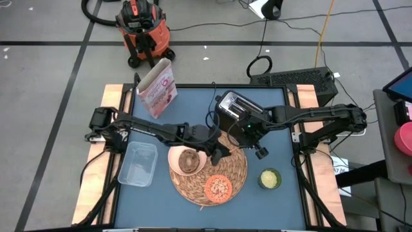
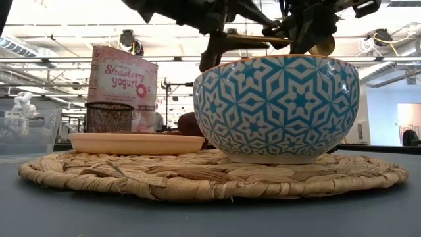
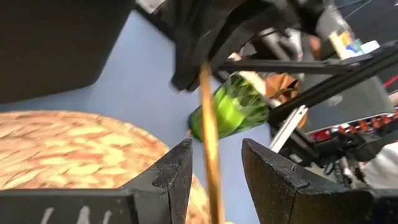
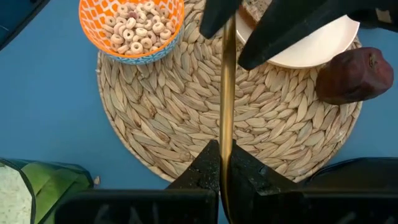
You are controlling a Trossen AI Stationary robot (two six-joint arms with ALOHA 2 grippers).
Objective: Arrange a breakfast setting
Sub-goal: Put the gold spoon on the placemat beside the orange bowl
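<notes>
Gold-coloured metal spoon point(image 4: 227, 93) — bowl end hidden

— What's that round placemat point(image 4: 186, 118) made of?

— Woven straw, coarse and matt, with dry ribbed plaits. The table top point(image 4: 50, 106) under it is smooth, matt blue.

— And the dishes?

— The small orange dish point(image 4: 134, 31) looks like glazed ceramic with a soft sheen. The cream bowl point(image 4: 311, 46) is smooth too.

— The spoon point(image 4: 227, 93)?

— Gold-coloured metal, with a smooth, shiny handle.

— Anything else?

— A wrinkled, dull dark-red fruit point(image 4: 354, 74), a printed cardboard cereal box point(image 2: 122, 82), a clear plastic tub point(image 1: 137, 164), and matt black plastic fingers point(image 3: 273, 180).
</notes>
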